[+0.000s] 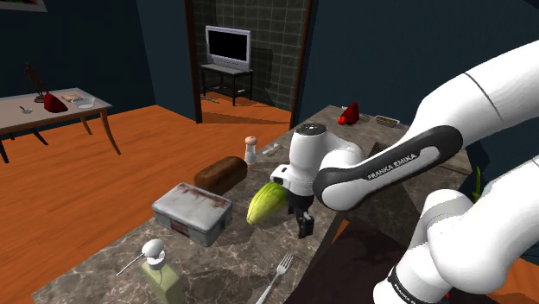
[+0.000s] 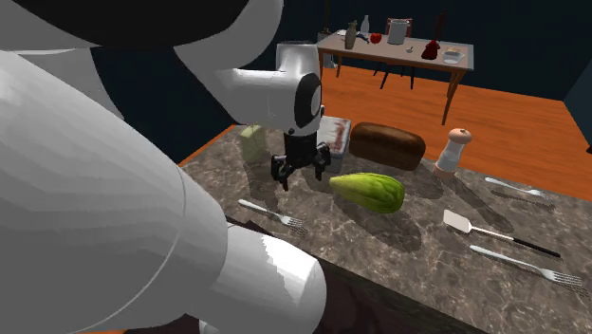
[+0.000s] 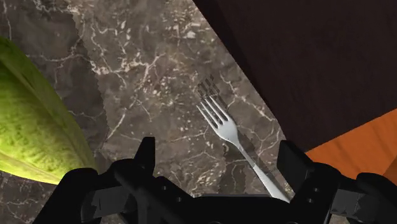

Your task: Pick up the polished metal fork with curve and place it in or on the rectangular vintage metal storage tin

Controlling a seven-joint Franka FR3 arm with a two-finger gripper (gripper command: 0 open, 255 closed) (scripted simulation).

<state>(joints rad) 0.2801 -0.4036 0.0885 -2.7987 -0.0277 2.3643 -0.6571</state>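
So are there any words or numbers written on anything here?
"FRANKA EMIKA": in white letters on the dark band of the robot arm, in the shoulder view.
The storage tin has reddish marks on its lid, but no letters can be made out there.
Nothing else carries readable text.

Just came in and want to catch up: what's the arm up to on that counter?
The white arm hangs over the marble counter, jaws open and empty, above the metal fork. The fork lies flat near the counter's edge, not yet gripped. The grey tin sits closed nearby, beside a green vegetable.
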